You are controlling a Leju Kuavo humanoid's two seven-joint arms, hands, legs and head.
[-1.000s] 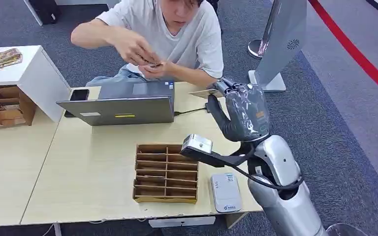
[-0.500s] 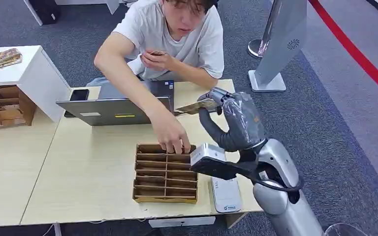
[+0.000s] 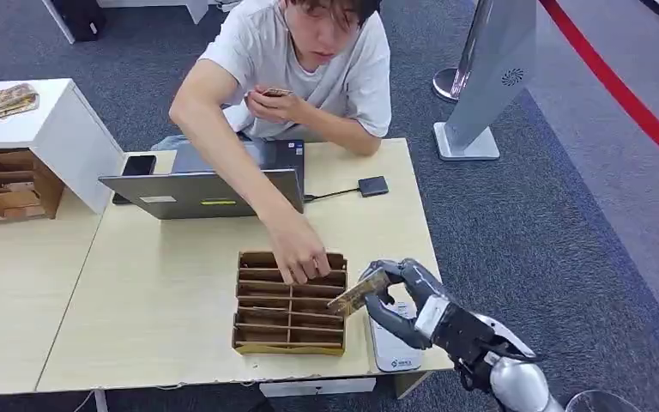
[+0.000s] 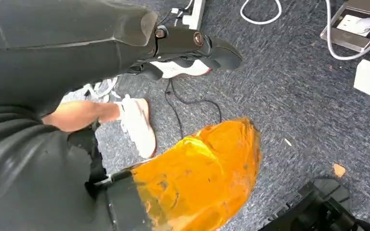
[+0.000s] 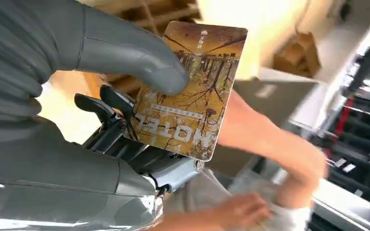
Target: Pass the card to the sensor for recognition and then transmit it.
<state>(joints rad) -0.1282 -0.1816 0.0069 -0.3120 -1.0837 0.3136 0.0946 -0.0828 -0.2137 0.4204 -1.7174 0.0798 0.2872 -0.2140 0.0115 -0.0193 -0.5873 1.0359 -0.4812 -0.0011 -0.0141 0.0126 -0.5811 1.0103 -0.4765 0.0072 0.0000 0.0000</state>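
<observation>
- One motel card — printed with bare trees on a golden ground and the word "MOTEL" — pinched between thumb and fingers of the right hand, just above the near-right corner of the wooden divider tray.
- One white card sensor on the light wooden table, just right of the tray, directly beneath the right hand; its label is too small to read.
- One person in a white T-shirt behind the table: one person's hand reaches into the tray's far row, the other holds a small item at the chest.
- One grey laptop, one black phone, one dark adapter — all beyond the tray.
- Left hand: dark fingers above grey carpet; wide open.
</observation>
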